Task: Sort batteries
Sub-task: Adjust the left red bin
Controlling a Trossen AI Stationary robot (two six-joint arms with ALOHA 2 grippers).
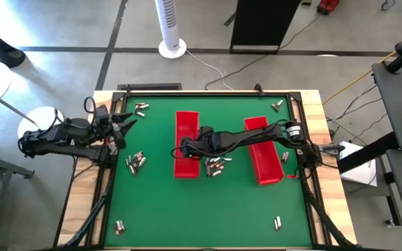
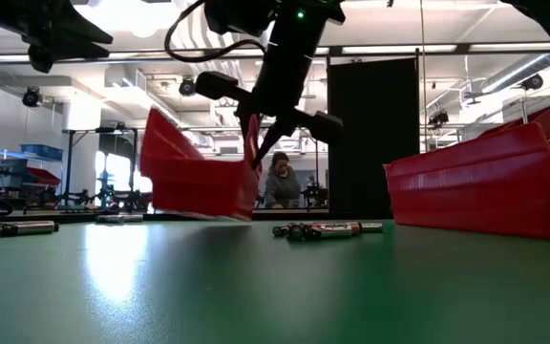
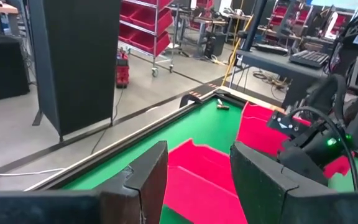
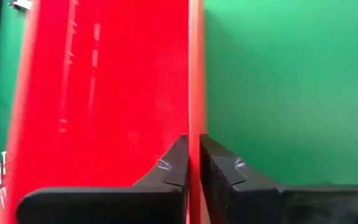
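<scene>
Batteries (image 2: 327, 229) lie closest to the low camera: a small cluster of short dark-and-silver cylinders on the green table (image 2: 275, 296), between the two red trays. From above, this cluster (image 1: 217, 164) sits just beside the left tray (image 1: 185, 143), toward the right tray (image 1: 262, 150). More batteries lie scattered: a group near the left edge (image 1: 135, 162), a few at the far left (image 1: 141, 107), two at the far right corner (image 1: 277, 105), and pairs near both front corners (image 1: 119, 226) (image 1: 278, 223). Their labels are too small to read.

At the left tray, the right gripper (image 4: 194, 165) pinches the tray's thin side wall, fingers nearly touching across it. In the low view the tray looks tilted and blurred, and whether its base touches the table cannot be told; one of the gripper's fingertips shows outside the wall.

Left gripper (image 1: 125, 127) hovers at the table's left edge, fingers (image 3: 148, 180) apart and holding nothing.

Beyond the table, a person (image 2: 280, 182) shows in the room.
</scene>
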